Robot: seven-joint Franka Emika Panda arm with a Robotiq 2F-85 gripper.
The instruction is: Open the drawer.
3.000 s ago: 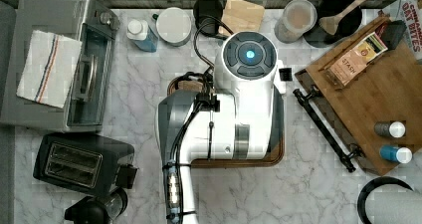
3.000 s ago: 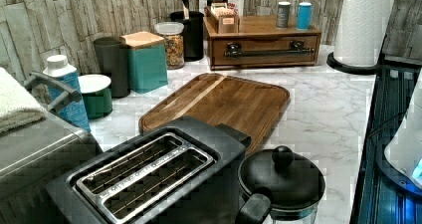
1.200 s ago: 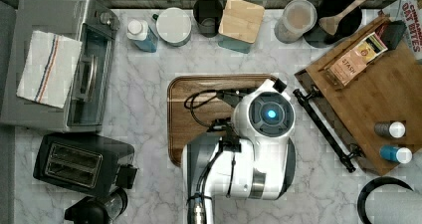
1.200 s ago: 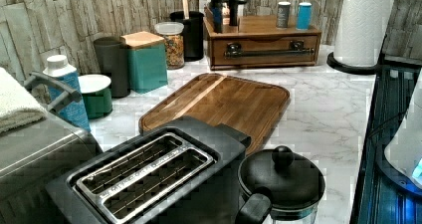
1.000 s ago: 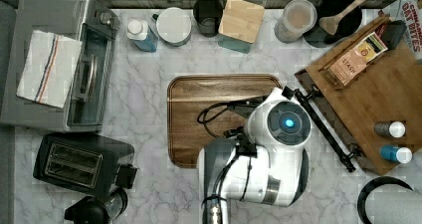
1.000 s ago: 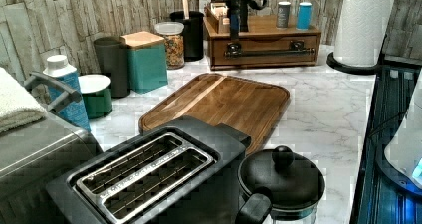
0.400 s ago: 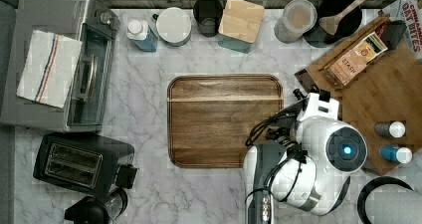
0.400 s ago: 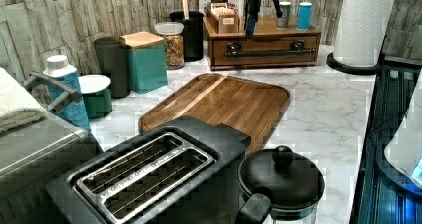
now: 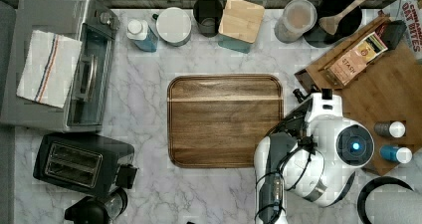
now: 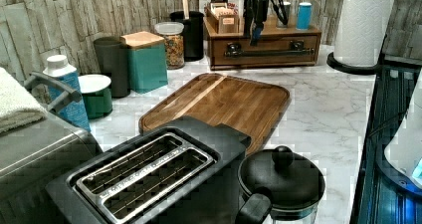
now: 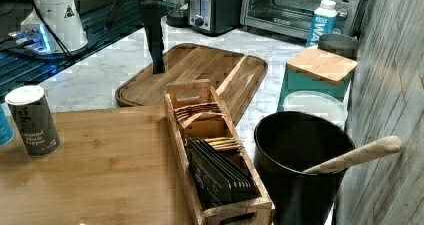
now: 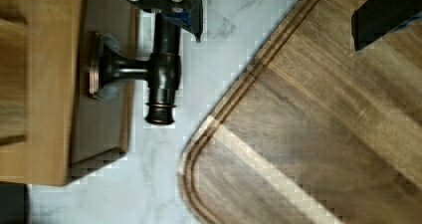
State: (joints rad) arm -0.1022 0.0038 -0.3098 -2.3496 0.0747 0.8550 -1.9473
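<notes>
The dark-brown drawer [image 10: 266,49] sits shut under a bamboo-topped unit [image 9: 393,92] against the stone wall [image 10: 50,20]; the gripper [image 10: 256,29], fingers spread, hangs above its black bar handle [image 12: 161,59]; it should probably descend, straddle the bar, clamp, then pull straight outward over the marble counter [image 9: 149,109], clearing the nearby cutting board [image 9: 225,120]

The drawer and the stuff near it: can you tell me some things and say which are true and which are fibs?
1. The drawer looks shut. True.
2. The gripper hangs above the handle. True.
3. An apple lies on the cutting board. False: the board is bare.
4. A cloth lies on the toaster oven. True.
5. The spoon stands in a teal box. False: the wooden spoon sits in a black pot.
</notes>
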